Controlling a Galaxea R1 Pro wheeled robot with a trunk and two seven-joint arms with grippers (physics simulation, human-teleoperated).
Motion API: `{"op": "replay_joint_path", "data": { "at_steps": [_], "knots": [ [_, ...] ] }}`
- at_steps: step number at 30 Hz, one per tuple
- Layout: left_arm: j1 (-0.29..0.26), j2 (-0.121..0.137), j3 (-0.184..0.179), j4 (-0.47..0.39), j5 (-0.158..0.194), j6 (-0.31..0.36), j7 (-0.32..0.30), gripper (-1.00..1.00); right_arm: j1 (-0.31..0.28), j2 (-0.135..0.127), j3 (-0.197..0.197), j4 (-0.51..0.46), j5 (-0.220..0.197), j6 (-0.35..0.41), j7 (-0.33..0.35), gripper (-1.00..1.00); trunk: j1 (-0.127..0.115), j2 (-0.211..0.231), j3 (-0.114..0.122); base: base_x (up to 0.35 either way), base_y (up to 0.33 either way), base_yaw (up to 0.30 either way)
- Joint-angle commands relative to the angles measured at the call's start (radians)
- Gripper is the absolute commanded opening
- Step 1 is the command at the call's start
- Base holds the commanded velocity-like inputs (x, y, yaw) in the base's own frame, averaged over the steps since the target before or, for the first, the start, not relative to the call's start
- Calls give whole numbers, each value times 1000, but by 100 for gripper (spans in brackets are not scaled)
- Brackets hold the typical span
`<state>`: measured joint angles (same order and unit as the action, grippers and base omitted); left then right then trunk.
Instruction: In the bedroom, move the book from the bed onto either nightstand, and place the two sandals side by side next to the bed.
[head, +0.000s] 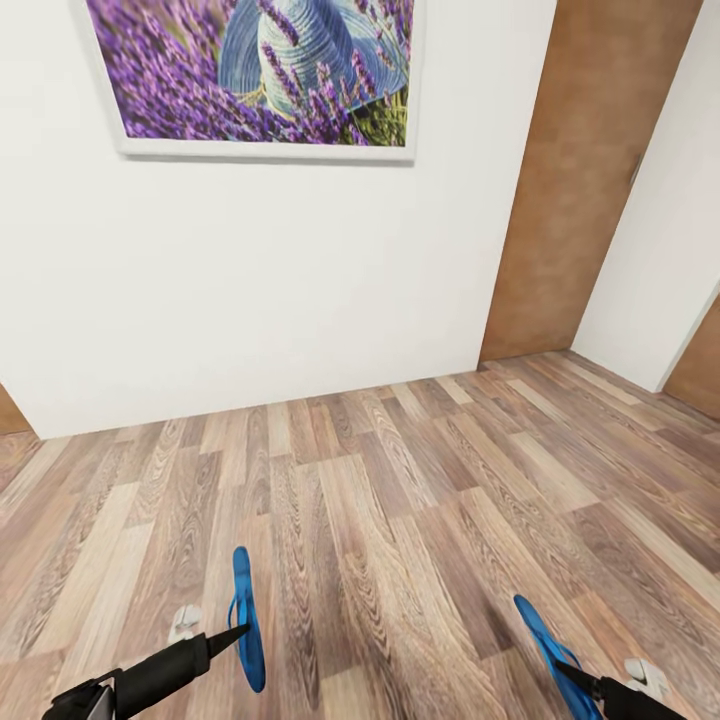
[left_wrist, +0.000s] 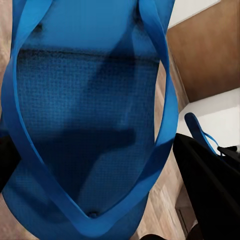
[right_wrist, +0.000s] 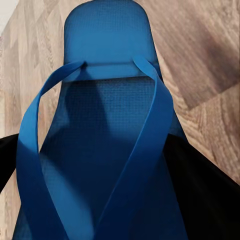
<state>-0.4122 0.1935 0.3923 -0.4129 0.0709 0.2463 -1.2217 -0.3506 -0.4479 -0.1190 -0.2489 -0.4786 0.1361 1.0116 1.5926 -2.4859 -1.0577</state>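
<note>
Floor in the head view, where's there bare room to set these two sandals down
The wood floor is bare from the white wall and brown door back to both grippers. Nothing crowds it. The left sandal and right sandal hang above its near edge.

The picture (head: 250, 75) on the wall and the right sandal (head: 550, 645) are cut off by the frame's edges.

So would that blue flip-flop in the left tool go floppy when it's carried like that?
Probably not much: the left sandal juts out straight from the left tool without sagging. Being thin and flat, it is likely light. The thin straps seem the bendiest part.
</note>
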Motion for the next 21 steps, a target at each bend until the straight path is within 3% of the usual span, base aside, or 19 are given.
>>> {"op": "replay_joint_path", "data": {
  "at_steps": [1, 21],
  "knots": [
    [0, -1, 2, 0, 1, 10, -4, -100, 0, 0, -1, 0, -6, 11, 2, -100, -4, 7, 2, 0, 0, 0],
    [0, -26, 1, 23, 1, 10, 1, -100, -1, 1, -1, 0, -6, 11, 2, -100, -81, 147, 65, 0, 0, 0]
  ]
}}
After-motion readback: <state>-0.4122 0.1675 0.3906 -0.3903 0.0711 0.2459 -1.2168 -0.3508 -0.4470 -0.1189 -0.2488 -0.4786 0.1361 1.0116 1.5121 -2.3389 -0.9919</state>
